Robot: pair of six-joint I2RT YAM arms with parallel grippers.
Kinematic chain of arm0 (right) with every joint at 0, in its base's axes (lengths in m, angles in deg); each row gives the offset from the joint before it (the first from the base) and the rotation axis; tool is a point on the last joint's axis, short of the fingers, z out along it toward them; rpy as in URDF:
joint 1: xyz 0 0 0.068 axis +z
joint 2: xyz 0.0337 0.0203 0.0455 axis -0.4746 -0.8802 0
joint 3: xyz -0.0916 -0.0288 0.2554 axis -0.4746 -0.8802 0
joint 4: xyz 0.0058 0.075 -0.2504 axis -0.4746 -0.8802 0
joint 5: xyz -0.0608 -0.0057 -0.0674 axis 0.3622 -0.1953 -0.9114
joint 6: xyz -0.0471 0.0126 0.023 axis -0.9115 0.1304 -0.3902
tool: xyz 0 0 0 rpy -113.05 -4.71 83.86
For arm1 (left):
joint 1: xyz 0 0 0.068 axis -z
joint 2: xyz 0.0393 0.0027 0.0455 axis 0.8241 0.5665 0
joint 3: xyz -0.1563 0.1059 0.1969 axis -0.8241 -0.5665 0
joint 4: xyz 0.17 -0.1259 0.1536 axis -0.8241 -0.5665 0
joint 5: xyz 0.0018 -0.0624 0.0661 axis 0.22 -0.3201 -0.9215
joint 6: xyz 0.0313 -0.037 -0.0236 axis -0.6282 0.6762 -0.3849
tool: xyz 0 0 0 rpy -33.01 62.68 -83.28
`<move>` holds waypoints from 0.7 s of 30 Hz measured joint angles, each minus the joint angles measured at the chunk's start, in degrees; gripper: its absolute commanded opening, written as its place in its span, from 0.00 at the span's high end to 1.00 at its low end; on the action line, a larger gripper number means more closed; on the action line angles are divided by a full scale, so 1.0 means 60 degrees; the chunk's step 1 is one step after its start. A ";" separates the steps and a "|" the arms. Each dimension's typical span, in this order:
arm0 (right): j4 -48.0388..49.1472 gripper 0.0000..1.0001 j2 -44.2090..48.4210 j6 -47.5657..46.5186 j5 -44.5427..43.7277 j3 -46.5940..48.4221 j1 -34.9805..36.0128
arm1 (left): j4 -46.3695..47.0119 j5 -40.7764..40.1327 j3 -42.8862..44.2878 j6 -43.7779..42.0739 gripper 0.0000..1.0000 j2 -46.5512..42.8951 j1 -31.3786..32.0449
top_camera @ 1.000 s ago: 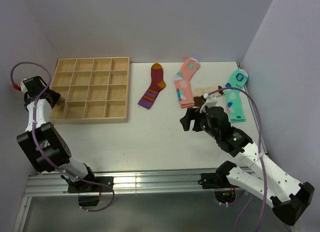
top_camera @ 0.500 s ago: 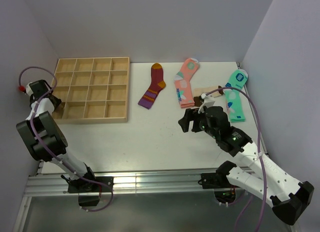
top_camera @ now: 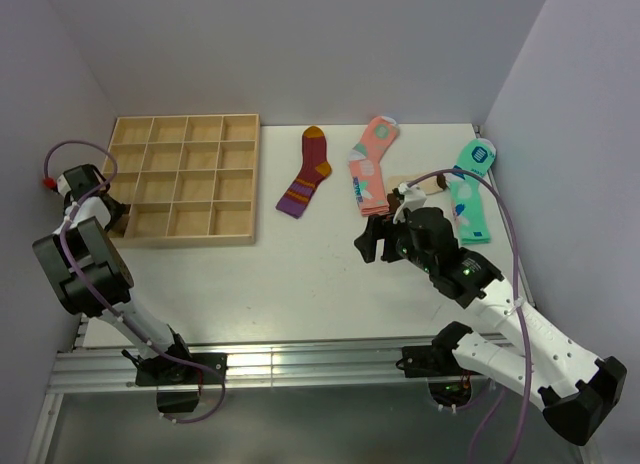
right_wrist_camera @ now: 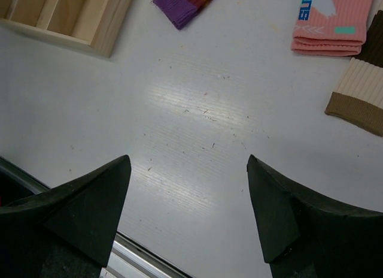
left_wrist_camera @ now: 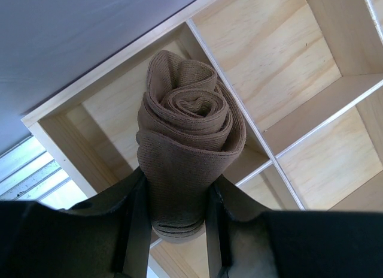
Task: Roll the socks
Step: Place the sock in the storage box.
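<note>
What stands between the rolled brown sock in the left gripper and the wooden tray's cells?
Nothing visible. The rolled sock, clamped in the left gripper, hangs directly over the wooden tray, whose cells in view look bare.

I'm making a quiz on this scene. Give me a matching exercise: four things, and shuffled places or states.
1 rolled brown sock
2 maroon striped sock
3 mint-green sock
4 right gripper

A open above the table
B flat, rightmost sock
C clamped in the left gripper over the wooden tray
D flat, nearest the tray

Pairs: 1-C, 2-D, 3-B, 4-A
</note>
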 measured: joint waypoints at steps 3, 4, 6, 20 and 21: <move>-0.0018 0.15 -0.0029 0.0000 0.0000 0.0000 0.0000 | -0.0004 0.0000 0.0004 0.0004 1.00 0.0055 -0.0007; -0.0015 0.15 -0.0044 0.0000 0.0000 0.0000 0.0000 | 0.0000 -0.0007 0.0007 0.0004 1.00 0.0095 -0.0018; -0.0018 0.15 -0.0076 -0.0022 0.0000 0.0000 0.0000 | -0.0011 -0.0055 0.0007 0.0000 1.00 0.0178 -0.0025; 0.0029 0.16 -0.0291 -0.0098 0.0197 0.0000 0.0000 | -0.0259 -0.0401 0.0208 -0.0324 0.77 0.0834 -0.0022; 0.0036 0.16 -0.0302 -0.0095 0.0208 0.0000 0.0000 | -0.0273 -0.0408 0.0248 -0.0364 0.73 0.0867 -0.0022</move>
